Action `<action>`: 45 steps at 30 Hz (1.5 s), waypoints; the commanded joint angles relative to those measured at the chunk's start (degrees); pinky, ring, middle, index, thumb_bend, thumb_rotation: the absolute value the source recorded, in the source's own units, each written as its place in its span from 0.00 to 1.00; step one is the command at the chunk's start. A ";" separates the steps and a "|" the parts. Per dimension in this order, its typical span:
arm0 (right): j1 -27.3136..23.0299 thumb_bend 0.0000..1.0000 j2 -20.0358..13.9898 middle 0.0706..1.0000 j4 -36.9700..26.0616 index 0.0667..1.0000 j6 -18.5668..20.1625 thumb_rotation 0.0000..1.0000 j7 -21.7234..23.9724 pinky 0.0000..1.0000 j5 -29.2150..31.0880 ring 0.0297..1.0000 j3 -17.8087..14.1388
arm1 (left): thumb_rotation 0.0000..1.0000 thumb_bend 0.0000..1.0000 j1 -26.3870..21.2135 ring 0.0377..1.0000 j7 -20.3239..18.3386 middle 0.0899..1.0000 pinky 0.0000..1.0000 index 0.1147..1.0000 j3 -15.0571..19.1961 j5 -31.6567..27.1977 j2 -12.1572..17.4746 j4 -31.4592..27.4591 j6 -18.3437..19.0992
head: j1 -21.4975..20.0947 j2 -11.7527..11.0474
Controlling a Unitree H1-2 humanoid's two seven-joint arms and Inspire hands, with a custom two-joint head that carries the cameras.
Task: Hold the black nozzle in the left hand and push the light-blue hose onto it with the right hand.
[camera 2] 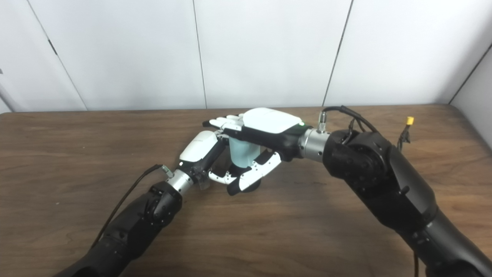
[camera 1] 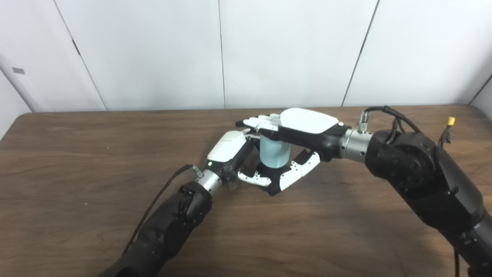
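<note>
The light-blue hose (camera 1: 273, 153) is a short upright tube at the table's middle. Its lower end sits in the black nozzle (camera 2: 250, 186), of which only a dark base shows. My left hand (camera 1: 230, 151) reaches in from the left and closes around the nozzle at the hose's foot, with its thumb in front and its fingers hidden behind. My right hand (camera 1: 303, 124) lies over the top of the hose, fingers stretched across it and thumb (camera 1: 301, 168) curled beside its lower right. The two hands touch.
The brown wooden table (camera 1: 96, 154) spreads wide on all sides, with white wall panels behind its far edge. A black cable (camera 1: 161, 196) runs along my left forearm. Cables and a yellow connector (camera 1: 450, 121) sit on my right arm.
</note>
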 commanded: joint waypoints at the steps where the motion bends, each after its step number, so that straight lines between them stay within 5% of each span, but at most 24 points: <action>1: -0.91 0.91 -0.39 1.00 -0.13 1.00 -1.17 0.83 -0.70 1.00 -0.89 1.00 -1.02 | 0.00 0.53 6.73 0.65 -0.47 0.43 0.90 0.42 -1.66 0.99 0.97 5.02 0.75 | -0.06 0.07; 10: 0.38 0.93 1.31 1.00 2.24 1.00 -2.69 0.87 -0.37 1.00 -4.55 1.00 0.33 | 0.00 0.53 6.79 0.65 -0.50 0.43 0.89 0.42 -1.78 1.07 1.06 4.67 0.90 | 0.03 0.05; 22: 0.98 0.90 0.16 1.00 9.90 1.00 -14.64 0.85 -4.81 1.00 -18.94 1.00 4.95 | 0.00 0.53 6.65 0.65 -0.63 0.43 0.90 0.42 -1.80 0.32 1.05 4.59 0.91 | -0.05 0.22; 37: 3.31 0.85 -0.49 1.00 11.55 1.00 -26.39 0.88 -13.83 1.00 -22.85 1.00 4.69 | 0.00 0.53 6.57 0.65 -0.55 0.43 0.89 0.42 -2.17 0.53 1.78 4.17 1.22 | 0.32 0.42; 40: 4.01 0.84 -0.13 1.00 11.58 1.00 -25.64 0.88 -13.38 1.00 -20.83 1.00 3.99 | 0.00 0.53 6.58 0.65 -0.80 0.43 0.89 0.42 -2.11 0.37 1.92 4.09 1.19 | 0.19 0.44; 45: 7.02 0.81 3.90 1.00 10.36 1.00 -13.66 0.97 -8.73 1.00 -7.25 1.00 -0.48 | 0.00 0.53 6.55 0.65 -0.80 0.44 0.89 0.41 -2.22 0.51 2.02 3.79 1.30 | 0.06 0.49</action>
